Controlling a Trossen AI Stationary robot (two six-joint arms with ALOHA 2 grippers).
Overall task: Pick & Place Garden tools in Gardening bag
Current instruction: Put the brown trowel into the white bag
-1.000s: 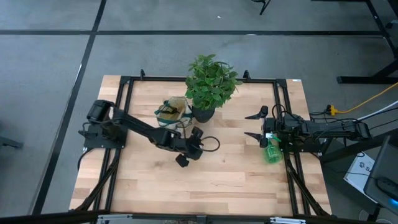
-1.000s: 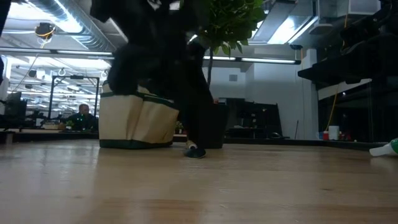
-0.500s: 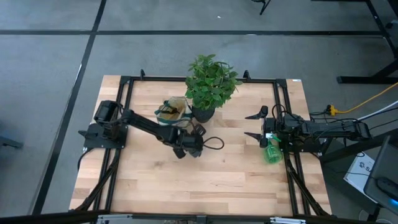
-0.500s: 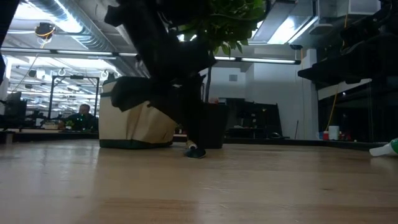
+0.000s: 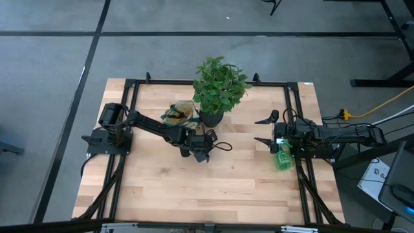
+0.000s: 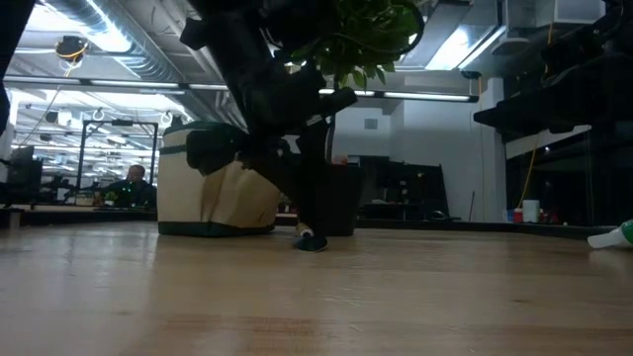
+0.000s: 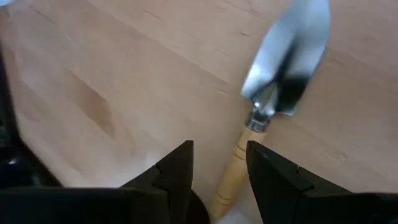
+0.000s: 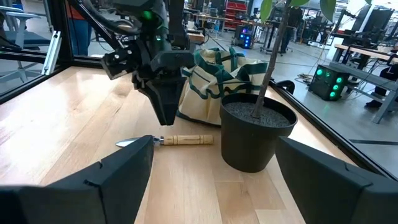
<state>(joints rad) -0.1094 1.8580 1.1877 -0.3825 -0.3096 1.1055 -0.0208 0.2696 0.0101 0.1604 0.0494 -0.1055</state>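
A trowel with a wooden handle (image 7: 231,184) and a metal blade (image 7: 289,59) lies flat on the table; it also shows in the right wrist view (image 8: 180,140), in front of the beige gardening bag (image 8: 211,74). My left gripper (image 7: 219,146) hangs above the handle, pointing down, its fingers a little open and empty; it also shows in the high view (image 5: 197,147). My right gripper (image 5: 263,130) waits open at the table's right. A green spray bottle (image 5: 283,159) lies beside the right arm. The shears and the hand fork do not show.
A leafy plant (image 5: 220,83) in a black pot (image 8: 255,134) stands just right of the bag (image 5: 180,115), close to the trowel's handle end. Black frame rails (image 5: 294,103) run along the table's sides. Bare wood (image 5: 213,188) lies toward the near edge.
My left gripper has moved toward the table's far edge, nearer the bag and the pot, and now hangs over the trowel. The trowel, the bag and the right arm have kept still.
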